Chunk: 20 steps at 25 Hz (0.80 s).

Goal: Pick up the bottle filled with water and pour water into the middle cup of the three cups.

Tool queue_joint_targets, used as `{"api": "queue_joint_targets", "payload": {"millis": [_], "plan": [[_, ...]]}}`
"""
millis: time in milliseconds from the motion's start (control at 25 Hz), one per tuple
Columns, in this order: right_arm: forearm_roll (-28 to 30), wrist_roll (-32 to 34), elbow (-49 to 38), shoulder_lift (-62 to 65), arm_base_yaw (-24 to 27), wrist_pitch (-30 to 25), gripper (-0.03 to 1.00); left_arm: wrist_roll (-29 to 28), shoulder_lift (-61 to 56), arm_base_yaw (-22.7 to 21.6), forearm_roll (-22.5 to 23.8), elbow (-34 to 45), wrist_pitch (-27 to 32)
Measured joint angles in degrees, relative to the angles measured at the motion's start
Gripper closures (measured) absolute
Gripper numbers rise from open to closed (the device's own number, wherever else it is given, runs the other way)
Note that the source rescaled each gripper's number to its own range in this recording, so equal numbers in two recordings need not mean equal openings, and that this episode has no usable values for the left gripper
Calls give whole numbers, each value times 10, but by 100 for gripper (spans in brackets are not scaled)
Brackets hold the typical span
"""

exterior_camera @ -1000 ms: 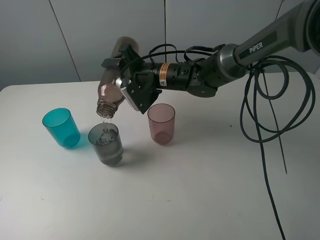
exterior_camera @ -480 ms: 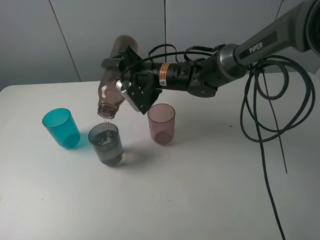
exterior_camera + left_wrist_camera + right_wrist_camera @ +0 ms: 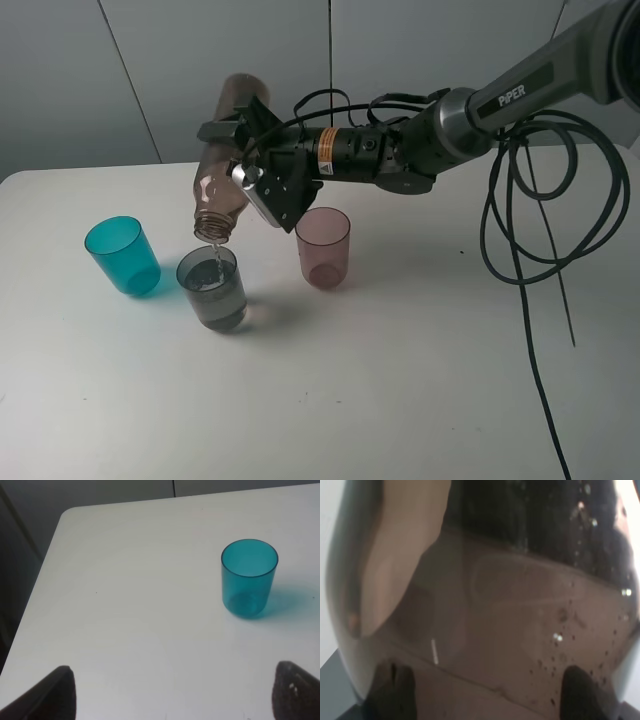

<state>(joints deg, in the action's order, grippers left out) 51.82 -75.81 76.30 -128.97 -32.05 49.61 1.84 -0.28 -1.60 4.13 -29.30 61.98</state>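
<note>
Smoky bottle (image 3: pixel 222 165) tipped, water streaming into part-filled middle cup (image 3: pixel 212 289).

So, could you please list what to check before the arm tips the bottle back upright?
1. Right jaws shut on the bottle: ok.
2. Bottle mouth above the grey cup: ok, the stream lands inside.
3. Water below the grey cup's rim: ok.
4. Teal cup and pink cup apart from the bottle: ok.
5. Table dry around the cups: cannot tell.
6. Left jaws open, away from the pour: ok.
</note>
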Motion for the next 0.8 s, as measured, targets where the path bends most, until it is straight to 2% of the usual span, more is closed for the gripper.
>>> {"api": "queue_joint_targets", "payload": {"millis": [800], "plan": [[-5,-135,0,0,-21,21,94,0,0,0,0,0,0]]}}
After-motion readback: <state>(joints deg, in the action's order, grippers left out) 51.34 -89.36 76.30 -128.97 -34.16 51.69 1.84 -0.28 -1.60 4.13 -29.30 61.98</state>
